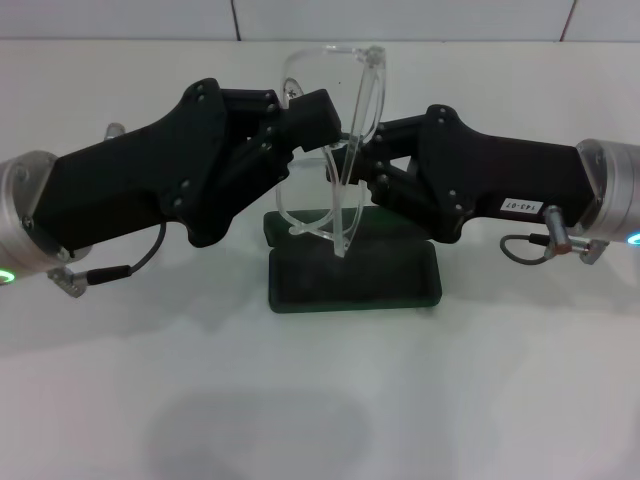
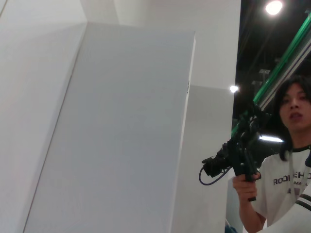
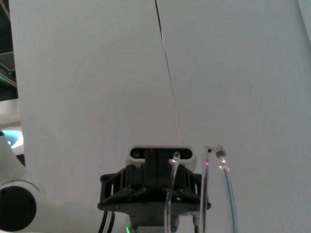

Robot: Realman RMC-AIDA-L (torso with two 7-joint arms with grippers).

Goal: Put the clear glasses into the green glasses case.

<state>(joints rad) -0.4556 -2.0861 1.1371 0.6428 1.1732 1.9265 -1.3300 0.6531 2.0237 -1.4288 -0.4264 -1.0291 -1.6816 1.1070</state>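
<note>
In the head view both arms meet at the centre of the frame, holding the clear glasses (image 1: pixel 335 150) aloft between them. The left gripper (image 1: pixel 318 122) comes in from the left and appears pinched on one side of the frame; the right gripper (image 1: pixel 362 158) comes in from the right and appears pinched on the other. The fingertips themselves are partly masked by the clear plastic, so both grips are a judgement.

The glasses stand on end, their long axis close to vertical, the front at upper centre and the thin arms reaching down toward lower centre. Directly below them in the frame lies the green glasses case (image 1: pixel 355 272), open on the white surface (image 1: pixel 320 400), its long axis running left to right. So the glasses are crosswise to the case and above it. They would probably need turning level before they go down. The right gripper is nearer the case.

The right wrist view shows the clear arms from close by, with the left gripper beyond them, but not the case. The left wrist view shows only white panels and a person (image 2: pixel 286 160) with a camera.
</note>
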